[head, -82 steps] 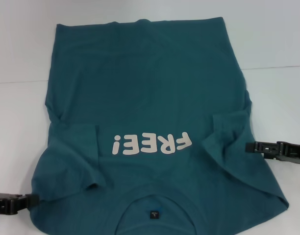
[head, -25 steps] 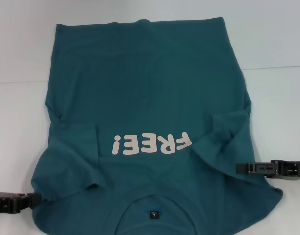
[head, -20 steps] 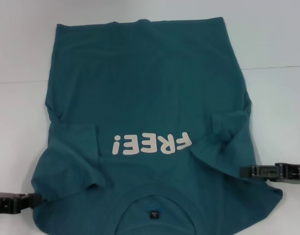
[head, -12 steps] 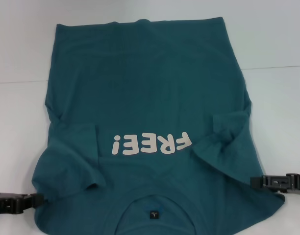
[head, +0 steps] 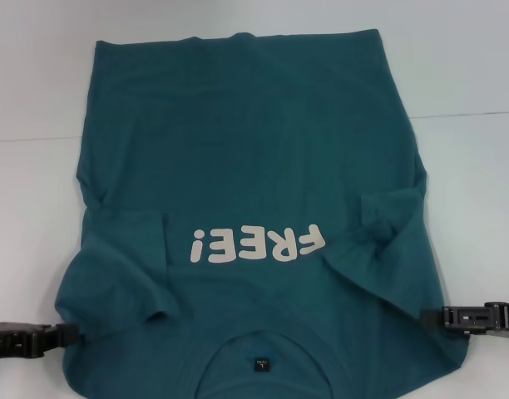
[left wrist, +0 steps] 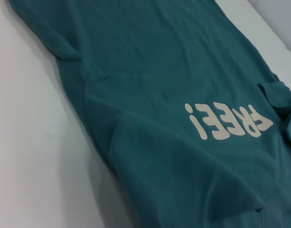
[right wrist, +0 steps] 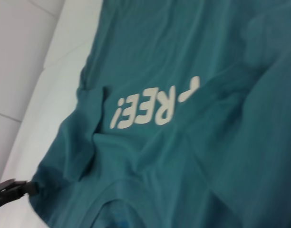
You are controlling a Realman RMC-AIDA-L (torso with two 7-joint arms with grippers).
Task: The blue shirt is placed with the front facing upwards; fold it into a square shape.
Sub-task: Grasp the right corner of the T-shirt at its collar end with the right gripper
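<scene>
The blue shirt (head: 246,166) lies flat and front up on the white table, its collar nearest me and its hem at the far side. Both short sleeves are folded in over the chest beside the pale "FREE!" lettering (head: 256,243). A small dark label (head: 260,363) sits inside the collar. My left gripper (head: 70,335) lies low on the table, touching the shirt's near left shoulder edge. My right gripper (head: 427,316) touches the near right shoulder edge. The left wrist view shows the shirt (left wrist: 174,95) and the right wrist view shows the shirt (right wrist: 193,71); the latter also catches my left gripper (right wrist: 31,187).
The white table (head: 479,183) extends on both sides of the shirt. A seam line (head: 471,114) crosses the tabletop behind the shirt's middle.
My right gripper has slid toward me along the shirt's right side, from beside the folded sleeve to the shoulder edge. My left gripper has edged slightly right against the shirt.
</scene>
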